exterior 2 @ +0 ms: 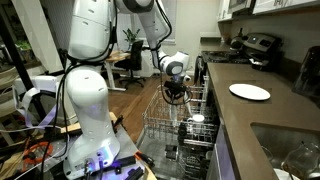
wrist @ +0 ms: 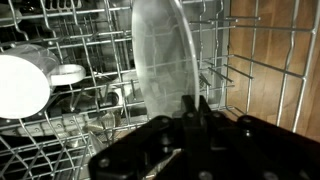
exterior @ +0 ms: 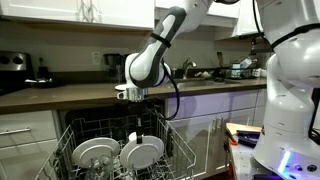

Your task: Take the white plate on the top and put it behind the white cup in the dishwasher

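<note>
Tool [exterior: 136, 122] hangs at centre frame in both exterior views, reaching straight down from the white arm into the open under-counter dishwasher [exterior: 180, 138] with its grey wire rack. In the wrist view the tool [wrist: 195, 104] has its fingers clamped together on the upper rim of a plain round white plate [wrist: 160, 60]. The plate stands on edge among the tines at centre frame and looks greyish in the dim interior. In an exterior view the white plate [exterior: 145, 153] sits upright in the rack at lower centre. Just to its left in the frame is a greyer glassy round dish [exterior: 95, 153] with a darker centre. A small white cup [wrist: 68, 73] rests in the rack left of the plate in the wrist view, with tines between them. A second flat white plate [exterior 2: 249, 92] lies on the dark surface [exterior 2: 270, 115] at right frame.
</note>
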Controlling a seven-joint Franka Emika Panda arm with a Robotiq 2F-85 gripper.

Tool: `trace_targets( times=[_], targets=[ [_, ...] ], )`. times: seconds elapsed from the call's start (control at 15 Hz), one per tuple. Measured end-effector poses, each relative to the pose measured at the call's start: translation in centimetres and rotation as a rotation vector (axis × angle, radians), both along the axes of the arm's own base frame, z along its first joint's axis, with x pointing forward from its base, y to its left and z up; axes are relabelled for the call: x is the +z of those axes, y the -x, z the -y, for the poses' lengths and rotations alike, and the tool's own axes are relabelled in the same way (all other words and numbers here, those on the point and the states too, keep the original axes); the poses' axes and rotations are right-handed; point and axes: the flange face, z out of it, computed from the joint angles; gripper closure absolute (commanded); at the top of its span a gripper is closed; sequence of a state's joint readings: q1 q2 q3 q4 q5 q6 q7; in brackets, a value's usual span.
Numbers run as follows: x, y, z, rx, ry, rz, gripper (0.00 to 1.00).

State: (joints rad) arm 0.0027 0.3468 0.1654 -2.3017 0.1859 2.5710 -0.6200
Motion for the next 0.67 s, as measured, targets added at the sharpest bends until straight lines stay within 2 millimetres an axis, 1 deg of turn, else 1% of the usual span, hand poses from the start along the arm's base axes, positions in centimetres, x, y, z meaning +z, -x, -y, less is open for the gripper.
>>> trace_targets(
  times=[0.33,0.67],
  targets=[
    [-0.6,0.1,0.4,-0.007,0.001,-0.009,0.95],
    [-1.6,0.1,1.0,-0.021,0.001,-0.016,0.94]
  ],
)
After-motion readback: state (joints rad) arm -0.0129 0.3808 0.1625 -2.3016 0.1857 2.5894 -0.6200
